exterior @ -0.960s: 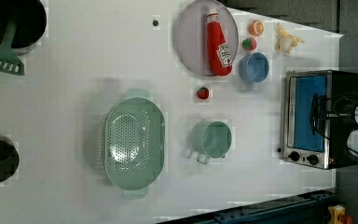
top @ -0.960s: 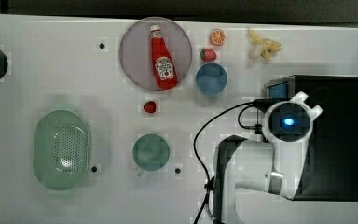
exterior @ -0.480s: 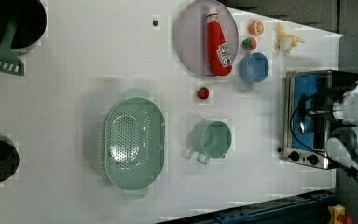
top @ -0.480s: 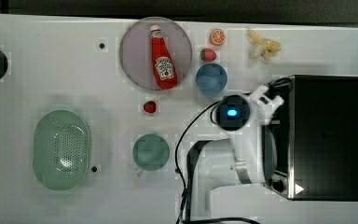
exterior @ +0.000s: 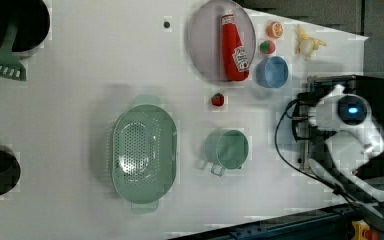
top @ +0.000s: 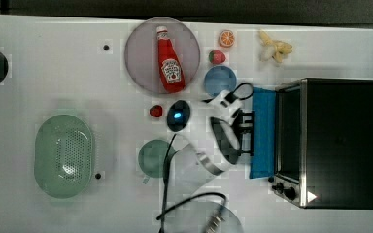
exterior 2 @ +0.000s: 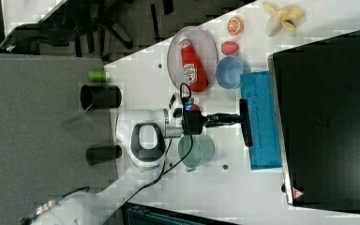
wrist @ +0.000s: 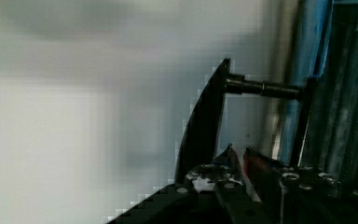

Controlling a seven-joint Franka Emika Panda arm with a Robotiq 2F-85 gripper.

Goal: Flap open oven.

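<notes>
At the top view's right, your oven (top: pixel 337 141) door is partway down; the gripper (top: pixel 246 130), nearly closed, grips its handle — opening is still under way.

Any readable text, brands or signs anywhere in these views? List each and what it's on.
No text reads as words.
Ketchup bottle: white label with print, too blurred to read.
Oven: small red triangular sign near one corner, symbol unreadable; faint mark on the black top, illegible.
</notes>
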